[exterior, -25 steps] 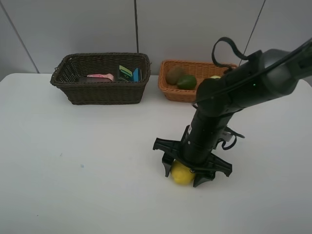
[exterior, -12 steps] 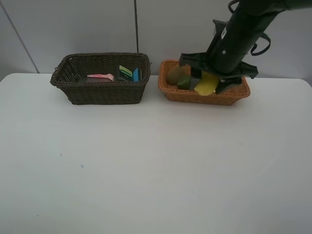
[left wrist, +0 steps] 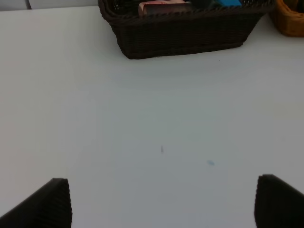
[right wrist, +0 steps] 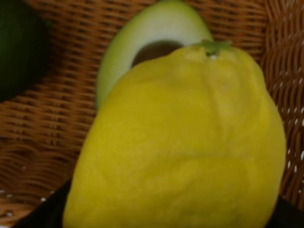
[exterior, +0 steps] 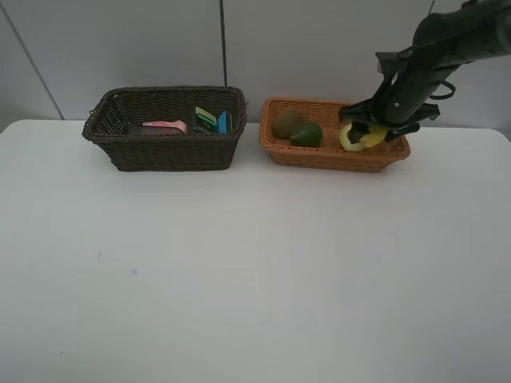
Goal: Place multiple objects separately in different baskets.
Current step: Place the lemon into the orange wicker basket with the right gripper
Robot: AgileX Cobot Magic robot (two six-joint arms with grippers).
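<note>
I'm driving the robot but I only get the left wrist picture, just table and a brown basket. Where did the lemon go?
Observer: The right gripper is holding the yellow lemon over the orange basket.
Operator: Is anything else in that basket?
Observer: Yes, a halved avocado lies right behind the lemon.
Operator: Any more fruit?
Observer: A brown kiwi and a green round fruit sit together at the basket's other end.
Operator: And what's my gripper doing?
Observer: The left gripper is open over bare table; the high camera does not show it at all.
</note>
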